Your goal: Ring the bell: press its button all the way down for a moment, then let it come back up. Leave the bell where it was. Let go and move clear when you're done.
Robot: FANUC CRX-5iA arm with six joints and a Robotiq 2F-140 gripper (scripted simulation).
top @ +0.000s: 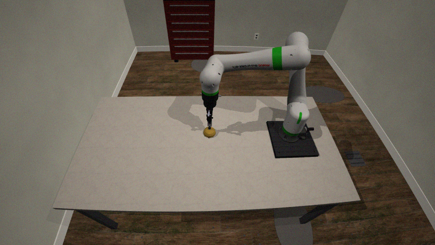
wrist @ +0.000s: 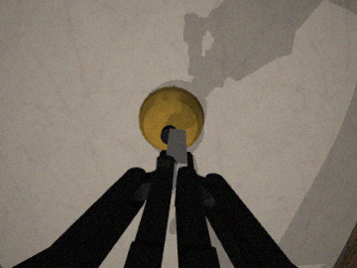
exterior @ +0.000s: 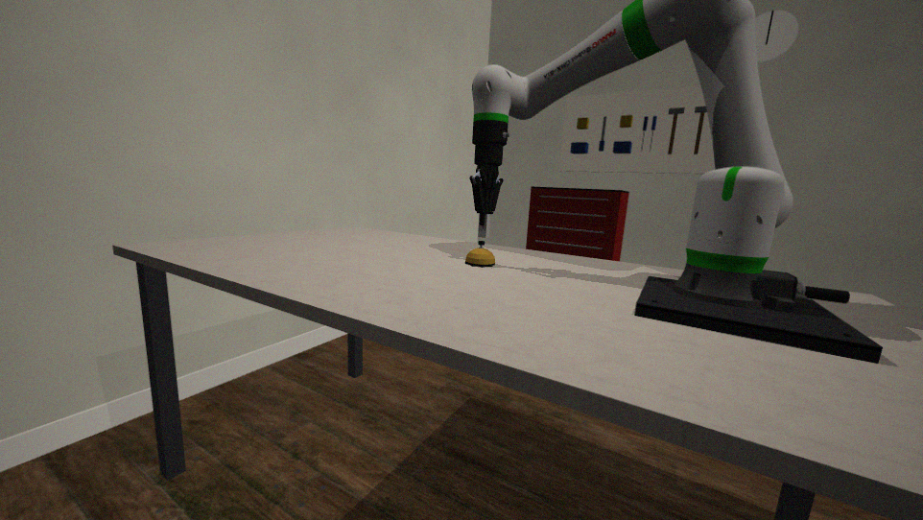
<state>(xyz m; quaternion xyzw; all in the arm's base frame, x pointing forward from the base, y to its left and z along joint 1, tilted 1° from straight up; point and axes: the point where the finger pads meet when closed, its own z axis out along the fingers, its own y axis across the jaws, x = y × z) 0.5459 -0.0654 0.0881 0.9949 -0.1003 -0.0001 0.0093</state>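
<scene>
The brass bell (top: pixel 209 132) sits near the middle of the table (top: pixel 127 170), straight beneath the gripper (exterior: pixel 482 240) — its fingers clenched together on nothing, tips pointing down at the dark button (wrist: pixel 169 133) on top. The round dome stands upright, button facing up.

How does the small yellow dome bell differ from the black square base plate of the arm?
The yellow dome bell is round and small; the black base plate is flat, square and far wider. The shut gripper stands over the bell; the plate carries the arm. Both rest on the table.
</scene>
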